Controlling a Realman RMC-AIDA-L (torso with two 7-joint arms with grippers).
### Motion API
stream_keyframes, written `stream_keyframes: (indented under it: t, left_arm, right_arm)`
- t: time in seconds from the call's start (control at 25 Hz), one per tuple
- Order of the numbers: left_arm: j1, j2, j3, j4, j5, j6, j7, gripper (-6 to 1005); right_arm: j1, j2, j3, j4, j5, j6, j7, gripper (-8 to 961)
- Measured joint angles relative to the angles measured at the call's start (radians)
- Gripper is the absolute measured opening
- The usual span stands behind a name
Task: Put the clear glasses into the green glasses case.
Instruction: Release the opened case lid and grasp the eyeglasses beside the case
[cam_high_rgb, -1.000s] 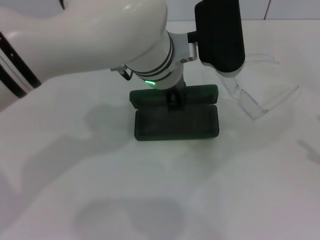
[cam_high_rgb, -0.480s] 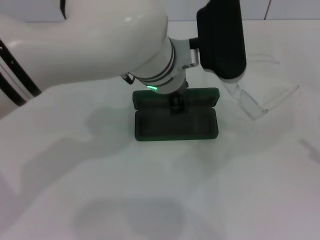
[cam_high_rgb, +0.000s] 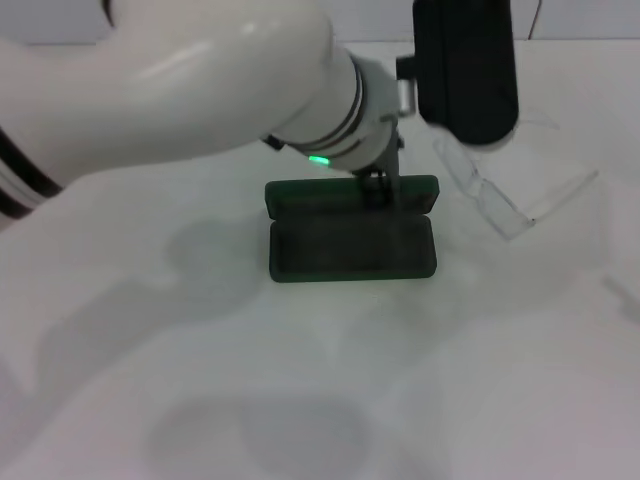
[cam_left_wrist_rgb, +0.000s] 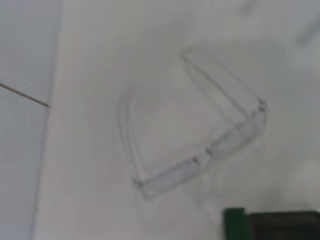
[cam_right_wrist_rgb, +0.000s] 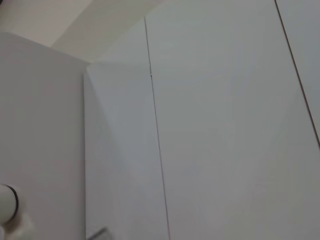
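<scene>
Clear glasses (cam_left_wrist_rgb: 200, 150) lie beside the open green glasses case (cam_high_rgb: 352, 245); left gripper's opening unclear.

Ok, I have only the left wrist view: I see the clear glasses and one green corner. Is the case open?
Observer: Yes. The green glasses case lies open, lid swung back, nothing inside.
Operator: Where is the left gripper?
Observer: The left gripper hangs over the case's lid. The clear glasses lie apart from it, on the robot's right of the case.
Operator: And the right arm?
Observer: It is not in the head view. Its wrist camera shows only pale wall panels.
</scene>
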Motion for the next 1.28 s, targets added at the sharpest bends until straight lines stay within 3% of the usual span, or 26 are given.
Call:
stream_keyframes:
  t: [0.2, 0.36, 0.44, 0.52, 0.56, 0.6, 0.68, 0.76, 0.88, 1.0, 1.28]
  left_arm:
    - [0.061, 0.000, -0.101, 0.147, 0.028, 0.000, -0.015, 443]
    - [0.163, 0.003, -0.340, 0.301, -0.100, -0.056, -0.072, 440]
    - [0.213, 0.006, -0.487, 0.351, -0.261, -0.068, -0.049, 437]
    - [0.279, 0.014, -0.683, 0.361, -0.530, -0.046, 0.052, 434]
    - [0.300, 0.016, -0.738, 0.355, -0.618, -0.031, 0.089, 432]
    - [0.340, 0.020, -0.837, 0.335, -0.805, 0.016, 0.166, 431]
    - [0.388, 0.021, -0.960, 0.296, -1.046, 0.103, 0.266, 428]
    - [0.419, 0.019, -1.037, 0.267, -1.185, 0.174, 0.325, 425]
    - [0.459, 0.015, -1.098, 0.252, -1.261, 0.236, 0.370, 381]
    - [0.477, 0.018, -1.127, 0.240, -1.247, 0.271, 0.379, 317]
    - [0.439, 0.038, -1.142, 0.139, -1.235, 0.371, 0.426, 321]
  right_arm:
    - [0.005, -0.001, -0.003, -0.009, -0.005, 0.049, 0.014, 855]
    - [0.042, 0.003, -0.060, -0.115, -0.049, 0.225, 0.169, 855]
    - [0.074, 0.015, -0.124, -0.245, -0.119, 0.309, 0.336, 855]
    - [0.106, 0.027, -0.178, -0.355, -0.187, 0.355, 0.478, 855]
    - [0.125, 0.033, -0.208, -0.415, -0.221, 0.371, 0.551, 855]
    - [0.148, 0.038, -0.240, -0.478, -0.259, 0.380, 0.633, 854]
    - [0.203, 0.040, -0.306, -0.593, -0.349, 0.398, 0.814, 854]
    - [0.263, 0.032, -0.374, -0.677, -0.463, 0.410, 0.986, 854]
    - [0.386, 0.020, -0.514, -0.777, -0.712, 0.418, 1.231, 849]
    - [0.506, 0.026, -0.615, -0.798, -0.926, 0.409, 1.381, 842]
    - [0.689, 0.034, -0.722, -0.733, -1.122, 0.396, 1.526, 839]
